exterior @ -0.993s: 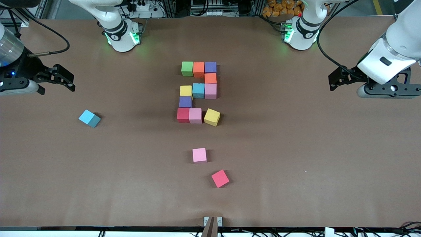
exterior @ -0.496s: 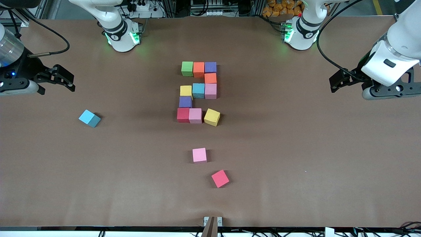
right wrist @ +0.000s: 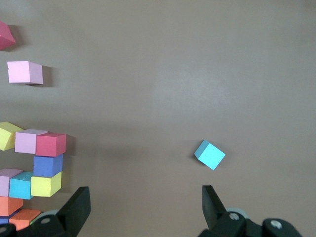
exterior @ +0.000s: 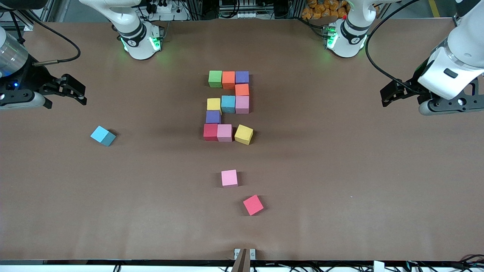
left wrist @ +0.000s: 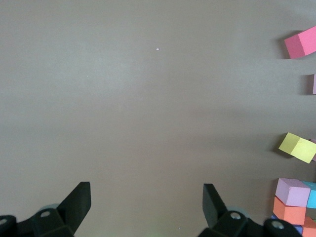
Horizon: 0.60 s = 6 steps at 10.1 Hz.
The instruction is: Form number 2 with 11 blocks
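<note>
The number 2 [exterior: 228, 104] lies mid-table, built of several blocks. Its row nearest the bases is green [exterior: 215, 78], orange and purple. The row nearest the front camera is red [exterior: 210, 132], pink, then a yellow block [exterior: 244, 134] turned askew, with a small gap beside it. My left gripper [exterior: 385, 97] hangs open and empty over bare table at the left arm's end, its fingers wide apart in the left wrist view [left wrist: 145, 192]. My right gripper [exterior: 80, 92] waits open and empty at the right arm's end, also seen in the right wrist view [right wrist: 145, 195].
Three loose blocks lie apart from the digit. A pink one [exterior: 229, 178] and a red one [exterior: 253, 205] are nearer the front camera. A light blue one [exterior: 102, 135] lies toward the right arm's end, also seen in the right wrist view [right wrist: 210, 154].
The left arm has drawn back a little toward its end of the table, away from the digit. The right arm and all blocks have not moved.
</note>
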Motion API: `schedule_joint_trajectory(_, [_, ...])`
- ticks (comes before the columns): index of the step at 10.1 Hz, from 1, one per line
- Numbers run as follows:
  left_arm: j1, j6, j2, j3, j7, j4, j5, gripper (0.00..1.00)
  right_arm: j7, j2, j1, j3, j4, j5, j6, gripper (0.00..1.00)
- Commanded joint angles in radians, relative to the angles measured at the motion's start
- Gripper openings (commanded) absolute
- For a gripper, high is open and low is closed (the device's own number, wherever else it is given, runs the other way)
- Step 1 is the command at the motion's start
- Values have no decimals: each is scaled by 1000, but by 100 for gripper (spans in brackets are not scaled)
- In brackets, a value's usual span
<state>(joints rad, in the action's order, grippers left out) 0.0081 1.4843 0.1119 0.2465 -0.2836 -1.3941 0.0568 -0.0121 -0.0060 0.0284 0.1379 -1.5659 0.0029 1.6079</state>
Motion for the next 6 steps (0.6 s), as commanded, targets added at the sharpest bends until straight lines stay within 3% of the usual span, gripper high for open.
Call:
schedule_joint_trajectory(1, [1,-4,-17,-23,-3,-6,-21,100,9,-23,22,20,-23,-1,3,100])
schedule_joint_trajectory(6, [1,-6,-55,-52,60,-6,-23,100,9,-22,22,20,-22,-3,4,100])
